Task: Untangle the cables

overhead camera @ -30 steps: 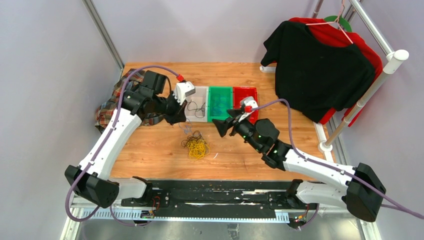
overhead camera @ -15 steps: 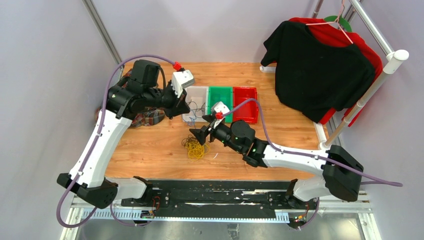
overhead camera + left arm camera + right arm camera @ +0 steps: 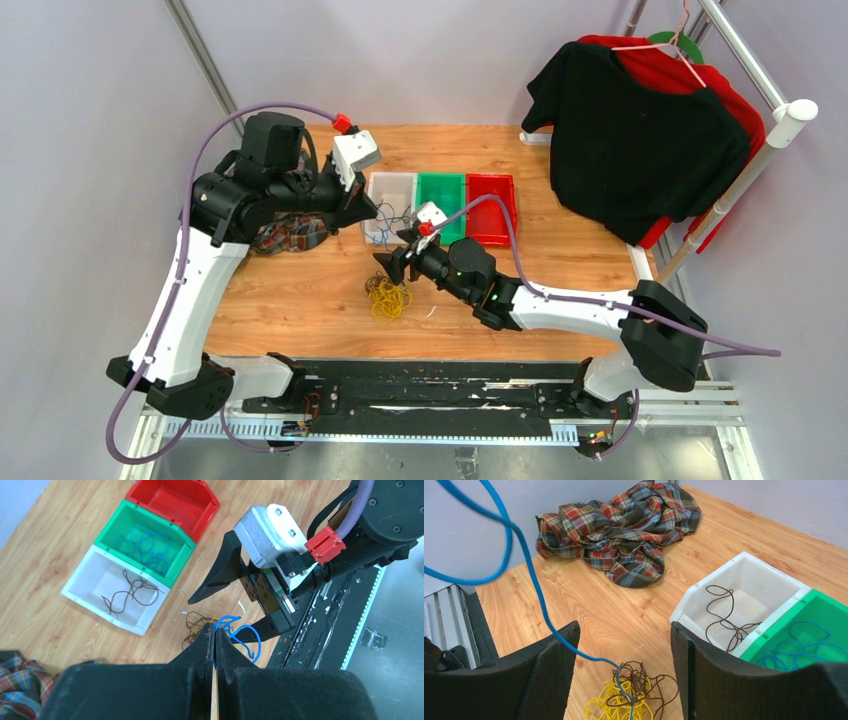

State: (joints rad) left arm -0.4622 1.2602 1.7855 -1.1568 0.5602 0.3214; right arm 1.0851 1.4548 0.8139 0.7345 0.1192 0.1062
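Observation:
The cables lie in a tangled yellow and brown pile (image 3: 388,297) on the wooden table, in front of the bins. My left gripper (image 3: 215,630) is shut on a blue cable (image 3: 246,636), held up above the pile. That blue cable (image 3: 526,555) runs down into the yellow and brown pile (image 3: 631,695). My right gripper (image 3: 624,627) is open high above the pile, with the blue strand passing between its fingers and touching neither. Seen from above, the right gripper (image 3: 390,268) sits below and to the right of the left gripper (image 3: 370,213).
Three bins stand in a row behind the pile: a white bin (image 3: 390,177) with brown cables, a green bin (image 3: 440,176) with blue cables, and a red bin (image 3: 490,177). A plaid cloth (image 3: 290,232) lies at the left. A clothes rack with a black shirt (image 3: 640,140) stands at the right.
My right arm has swung left from the green and red bins to high above the pile. My left gripper has pulled back, still shut on the blue cable.

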